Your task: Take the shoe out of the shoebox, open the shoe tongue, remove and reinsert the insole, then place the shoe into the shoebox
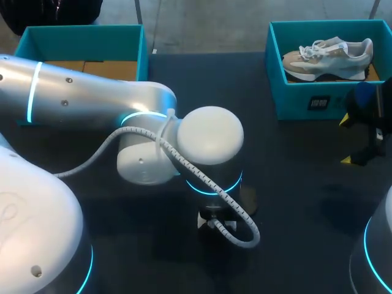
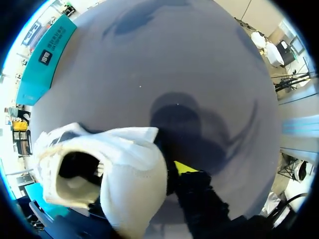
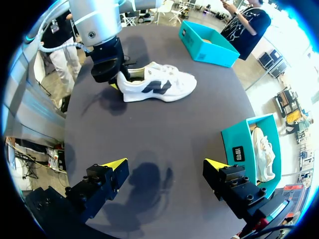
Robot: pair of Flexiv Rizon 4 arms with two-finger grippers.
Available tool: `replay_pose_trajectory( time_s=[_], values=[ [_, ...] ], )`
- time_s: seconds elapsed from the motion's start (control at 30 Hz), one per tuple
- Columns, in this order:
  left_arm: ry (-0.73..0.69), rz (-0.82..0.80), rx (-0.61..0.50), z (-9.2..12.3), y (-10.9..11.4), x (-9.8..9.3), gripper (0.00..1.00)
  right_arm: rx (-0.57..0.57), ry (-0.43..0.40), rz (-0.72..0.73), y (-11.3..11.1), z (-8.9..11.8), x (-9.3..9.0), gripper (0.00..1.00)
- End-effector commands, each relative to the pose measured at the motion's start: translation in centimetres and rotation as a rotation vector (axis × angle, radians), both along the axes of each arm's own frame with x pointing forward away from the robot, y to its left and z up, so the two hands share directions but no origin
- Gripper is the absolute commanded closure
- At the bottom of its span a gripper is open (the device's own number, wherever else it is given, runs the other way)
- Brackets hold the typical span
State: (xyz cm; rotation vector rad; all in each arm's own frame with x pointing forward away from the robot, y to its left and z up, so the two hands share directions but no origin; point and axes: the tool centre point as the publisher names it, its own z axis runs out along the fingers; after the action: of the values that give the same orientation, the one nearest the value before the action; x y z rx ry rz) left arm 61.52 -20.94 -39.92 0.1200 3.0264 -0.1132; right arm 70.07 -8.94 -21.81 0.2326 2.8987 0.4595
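A white shoe [image 3: 159, 85] with a dark side mark lies on its sole on the dark table, far ahead of my right gripper [image 3: 167, 169], which is open and empty. My left gripper [image 3: 117, 77] is at the shoe's heel. In the left wrist view the heel collar [image 2: 124, 164] fills the space at the left gripper [image 2: 154, 174]. One yellow fingertip [image 2: 184, 167] presses on the heel's outside, while the other is hidden inside the shoe. In the head view my left arm [image 1: 184, 141] hides this shoe, and the right gripper [image 1: 348, 139] hangs at the table's right side.
A teal shoebox [image 1: 306, 98] at the back right holds a second pale shoe [image 1: 327, 56]; it shows beside the right gripper as the shoebox [image 3: 234, 144]. Another teal box [image 1: 79, 40] stands at the back left.
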Motion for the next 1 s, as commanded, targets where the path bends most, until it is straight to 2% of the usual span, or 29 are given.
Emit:
replay_pose_trajectory(
  time_s=[0.03,0.17,0.3,0.43,0.67,1.0],
  values=[
    [0.012,-0.014,-0.021,-0.1,0.4,0.1,1.00,-0.003,-0.001,-0.002,0.1,-0.1,0.0,0.00],
    [0.053,-0.027,-0.051,1.0,0.9,-0.2,1.00,-0.003,-0.001,-0.002,0.1,-0.1,0.0,0.00],
    [0.096,-0.062,-0.063,3.5,1.5,-0.6,1.00,-0.003,-0.001,-0.002,0.1,-0.1,0.0,0.00],
    [0.127,-0.119,-0.062,6.8,2.3,-0.9,1.00,-0.003,-0.001,-0.002,0.1,-0.1,0.0,0.00],
    [0.178,-0.211,0.017,12.4,4.1,-1.4,1.00,-0.003,-0.001,-0.002,0.1,-0.1,0.0,0.00],
    [0.119,-0.180,0.061,19.3,7.4,-1.2,1.00,-0.003,-0.001,-0.002,0.1,-0.1,0.0,0.00]
  ],
)
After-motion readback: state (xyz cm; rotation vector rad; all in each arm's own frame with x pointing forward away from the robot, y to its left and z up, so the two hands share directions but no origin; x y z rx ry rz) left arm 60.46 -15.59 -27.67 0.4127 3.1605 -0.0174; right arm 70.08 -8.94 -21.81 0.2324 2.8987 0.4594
